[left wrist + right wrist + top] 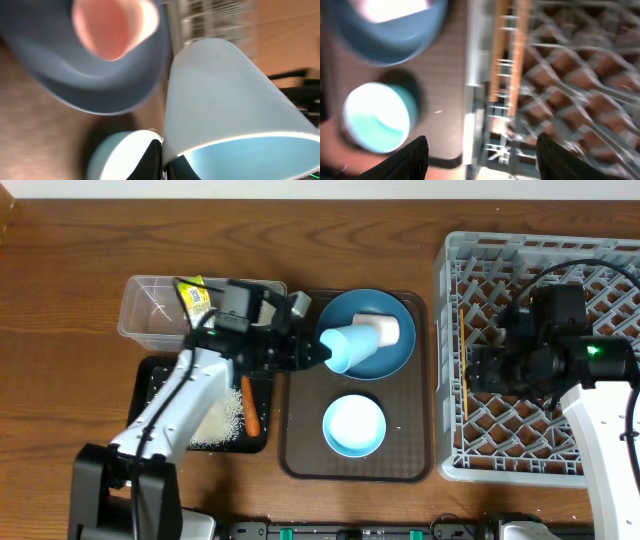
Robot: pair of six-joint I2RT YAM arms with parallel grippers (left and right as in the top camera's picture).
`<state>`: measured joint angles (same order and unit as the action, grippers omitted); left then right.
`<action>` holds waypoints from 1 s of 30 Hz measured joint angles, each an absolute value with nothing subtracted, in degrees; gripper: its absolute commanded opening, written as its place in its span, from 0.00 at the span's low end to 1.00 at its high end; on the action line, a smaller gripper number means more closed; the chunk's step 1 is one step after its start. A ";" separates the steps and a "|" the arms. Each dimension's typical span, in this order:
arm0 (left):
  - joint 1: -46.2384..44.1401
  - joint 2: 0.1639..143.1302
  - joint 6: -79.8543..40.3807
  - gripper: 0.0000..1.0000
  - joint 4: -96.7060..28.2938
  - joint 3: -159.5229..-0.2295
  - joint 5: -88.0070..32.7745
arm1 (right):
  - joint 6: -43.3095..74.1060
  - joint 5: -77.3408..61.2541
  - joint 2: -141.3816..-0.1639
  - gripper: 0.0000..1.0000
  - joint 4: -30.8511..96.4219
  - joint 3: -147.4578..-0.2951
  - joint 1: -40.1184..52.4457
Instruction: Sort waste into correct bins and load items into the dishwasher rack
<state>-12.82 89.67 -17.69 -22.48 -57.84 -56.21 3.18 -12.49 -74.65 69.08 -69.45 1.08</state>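
Our left pincer [162, 161] is clamped on the rim of the blue cup [347, 346], tilted over the left edge of the plate [397, 358], a cup we judge light, stiff and slick, best pinched by its wall, while our right pincer [482, 155] stands apart well right of the plate.

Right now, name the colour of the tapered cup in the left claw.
Light blue cup, clearest overhead.

A wooden table [60, 330] and a brown tray [410, 420]
The wooden table fills the view, with a pale strip [300, 188] along its 12 o'clock edge. The brown tray, flat with rounded corners, lies near the centre, a little toward 4 o'clock.
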 measured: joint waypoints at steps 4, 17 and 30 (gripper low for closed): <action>-8.95 89.67 -18.24 0.06 -22.28 -57.84 -68.34 | -4.89 -24.01 -74.65 0.71 68.47 -69.45 1.08; -9.15 89.67 -21.56 0.06 -22.28 -57.84 -87.13 | -39.03 -59.37 -74.65 0.85 72.25 -69.45 1.08; -15.62 89.67 -24.23 0.06 -22.09 -57.84 -88.42 | -52.14 -66.67 -74.65 0.84 72.40 -69.45 1.21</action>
<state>-15.62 89.67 -24.23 -22.09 -57.84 -88.42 -52.14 -66.67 -74.65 72.40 -69.45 1.21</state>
